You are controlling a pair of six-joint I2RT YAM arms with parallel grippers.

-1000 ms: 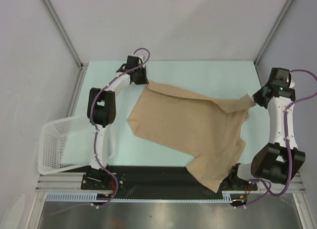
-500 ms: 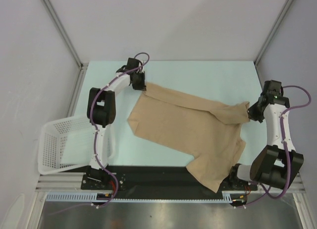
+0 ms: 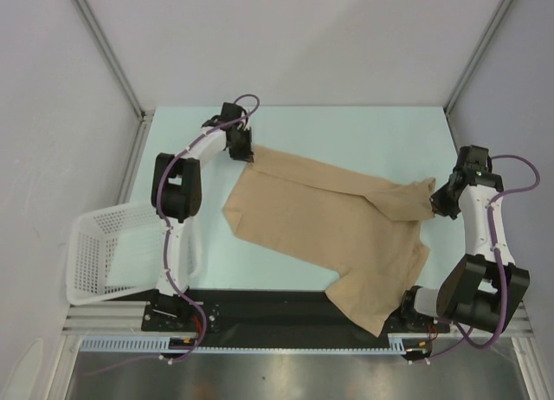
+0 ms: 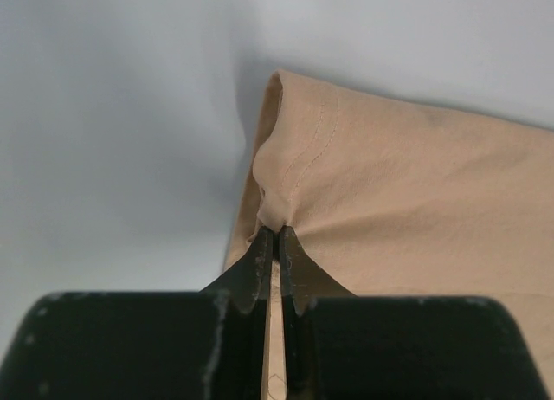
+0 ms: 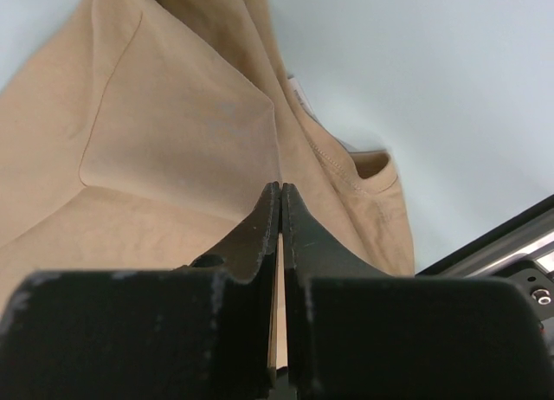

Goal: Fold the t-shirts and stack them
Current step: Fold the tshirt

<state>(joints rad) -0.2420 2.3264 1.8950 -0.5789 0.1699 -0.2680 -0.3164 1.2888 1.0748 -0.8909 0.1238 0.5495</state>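
Note:
One tan t-shirt (image 3: 338, 227) lies spread across the pale table, one end hanging over the black front rail. My left gripper (image 3: 251, 154) is shut on the shirt's far left corner; the left wrist view shows its fingertips (image 4: 275, 234) pinching a bunched hem of the shirt (image 4: 407, 183). My right gripper (image 3: 437, 196) is shut on the shirt's far right corner; in the right wrist view its closed tips (image 5: 280, 190) clamp the cloth (image 5: 173, 132), with the collar and a white label showing beyond.
A white lattice basket (image 3: 108, 253) stands tilted at the left table edge beside the left arm's base. The black front rail (image 3: 260, 309) runs along the near edge. Grey walls close in the back and sides.
My right gripper has moved down and inward with its corner, lowering the cloth. My left gripper has shifted slightly with its corner, and the far edge of the shirt has pulled straighter.

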